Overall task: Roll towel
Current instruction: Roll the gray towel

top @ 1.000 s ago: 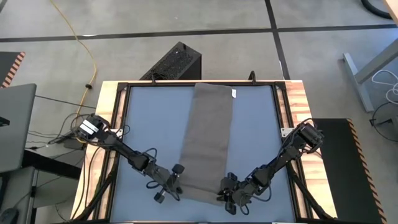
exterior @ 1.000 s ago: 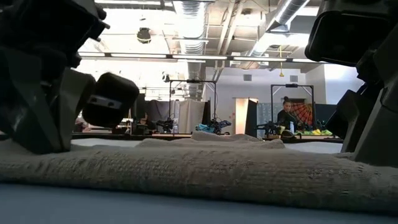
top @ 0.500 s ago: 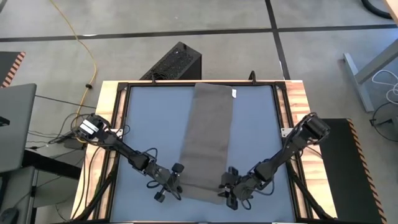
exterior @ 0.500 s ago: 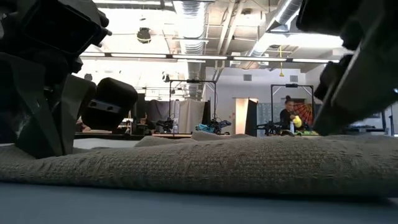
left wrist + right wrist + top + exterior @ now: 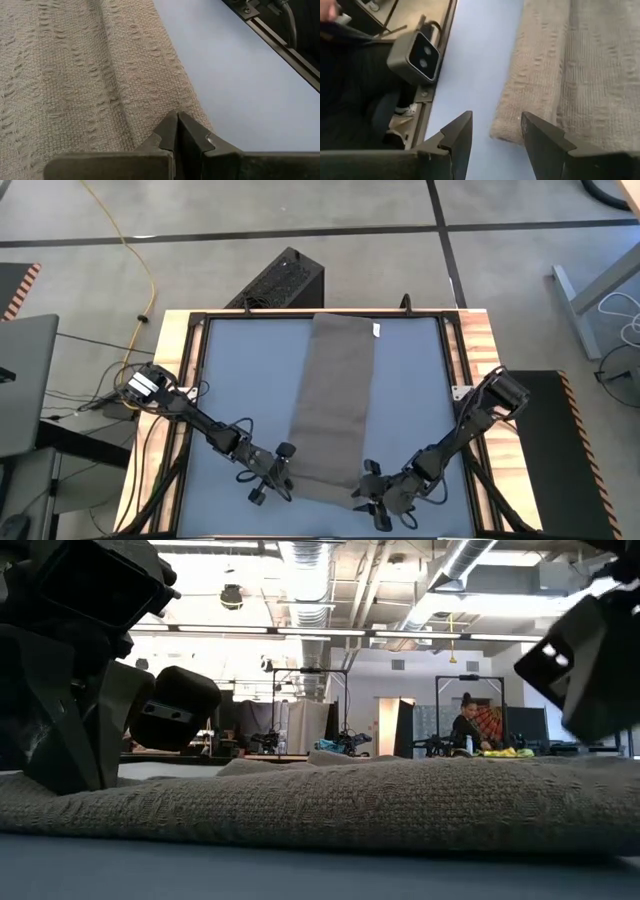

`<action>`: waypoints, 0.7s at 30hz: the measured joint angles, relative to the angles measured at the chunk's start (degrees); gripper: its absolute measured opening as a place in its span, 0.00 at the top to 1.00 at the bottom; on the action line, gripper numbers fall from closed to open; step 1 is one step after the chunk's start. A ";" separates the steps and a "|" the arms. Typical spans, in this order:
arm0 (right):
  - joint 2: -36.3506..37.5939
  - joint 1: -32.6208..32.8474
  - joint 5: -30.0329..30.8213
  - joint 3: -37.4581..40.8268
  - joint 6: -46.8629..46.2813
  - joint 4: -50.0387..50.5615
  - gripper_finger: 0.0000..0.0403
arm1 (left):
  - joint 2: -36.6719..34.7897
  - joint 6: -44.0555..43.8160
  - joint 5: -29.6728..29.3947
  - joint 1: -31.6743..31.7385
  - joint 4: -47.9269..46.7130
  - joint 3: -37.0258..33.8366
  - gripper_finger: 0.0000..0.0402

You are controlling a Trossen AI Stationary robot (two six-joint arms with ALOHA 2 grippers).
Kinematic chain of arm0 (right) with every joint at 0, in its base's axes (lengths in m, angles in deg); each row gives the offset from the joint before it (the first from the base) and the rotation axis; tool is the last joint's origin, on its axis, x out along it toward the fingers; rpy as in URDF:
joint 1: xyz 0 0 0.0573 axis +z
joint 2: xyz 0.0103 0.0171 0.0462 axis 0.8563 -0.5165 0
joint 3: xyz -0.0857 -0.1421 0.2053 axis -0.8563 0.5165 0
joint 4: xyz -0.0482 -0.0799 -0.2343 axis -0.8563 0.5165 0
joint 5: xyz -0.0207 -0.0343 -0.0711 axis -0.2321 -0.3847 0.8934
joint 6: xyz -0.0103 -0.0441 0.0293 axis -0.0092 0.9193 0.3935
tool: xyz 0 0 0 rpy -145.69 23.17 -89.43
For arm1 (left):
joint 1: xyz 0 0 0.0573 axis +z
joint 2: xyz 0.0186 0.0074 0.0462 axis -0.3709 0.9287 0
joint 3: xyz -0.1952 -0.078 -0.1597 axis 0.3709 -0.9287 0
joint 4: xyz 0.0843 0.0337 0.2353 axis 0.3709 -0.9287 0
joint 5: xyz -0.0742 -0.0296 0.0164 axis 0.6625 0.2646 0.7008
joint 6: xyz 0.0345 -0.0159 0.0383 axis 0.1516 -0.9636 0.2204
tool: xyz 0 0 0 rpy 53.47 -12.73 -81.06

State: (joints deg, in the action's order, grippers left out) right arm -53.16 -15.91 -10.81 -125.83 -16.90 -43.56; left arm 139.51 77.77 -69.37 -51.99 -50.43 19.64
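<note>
Lying lengthwise down the middle of the pale blue-grey desk (image 5: 230, 380), the taupe, coarse-woven cloth towel (image 5: 335, 400) forms a long folded strip. Its small white tag (image 5: 377, 330) sits at the far right corner; no writing on it can be read, and no brand or label is legible anywhere.

Left pincer (image 5: 283, 470): at the near left corner of the towel, fingers pressed fully together. The left wrist view shows the closed tips (image 5: 177, 131) at the towel's edge over the weave; whether cloth is pinched between them cannot be told.

Right pincer (image 5: 372, 498): at the near right corner, fingers about half open and holding nothing. In the right wrist view the towel corner (image 5: 507, 131) lies on the desk between and beyond the two dark fingers (image 5: 457, 135), apart from both.

Compared with a second ago, the right pincer has opened and drawn back toward the near edge, off the towel; in the low view it has lifted clear of the cloth. The left pincer is unchanged, and the towel has risen at its near right end.

Texture: loose, ribbed, open weave with a thick rounded near fold (image 5: 330, 815). The desk has a black frame with wooden borders (image 5: 478, 345).
</note>
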 joint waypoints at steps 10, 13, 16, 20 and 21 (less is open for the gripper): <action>-0.21 0.05 1.93 -0.04 0.64 0.79 0.52 | 0.00 -0.46 0.00 0.04 0.02 -0.01 1.00; -0.21 -0.05 2.86 -0.04 1.92 0.93 0.52 | 0.00 -0.50 0.00 0.04 0.02 -0.02 1.00; -0.19 -0.05 3.10 -0.09 2.08 2.11 0.52 | 0.00 -0.50 0.00 0.04 0.02 -0.02 1.00; -0.19 -0.06 3.27 -0.07 2.26 2.59 0.52 | 0.00 -0.50 0.00 0.04 0.02 -0.02 1.00; -0.19 -0.05 3.29 -0.07 2.26 2.61 0.52 | 0.00 -0.50 0.00 0.04 0.04 -0.02 1.00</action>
State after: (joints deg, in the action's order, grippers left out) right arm -53.35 -15.96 -7.52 -125.90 -14.64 -40.95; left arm 139.51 77.27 -69.37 -51.94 -50.39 19.61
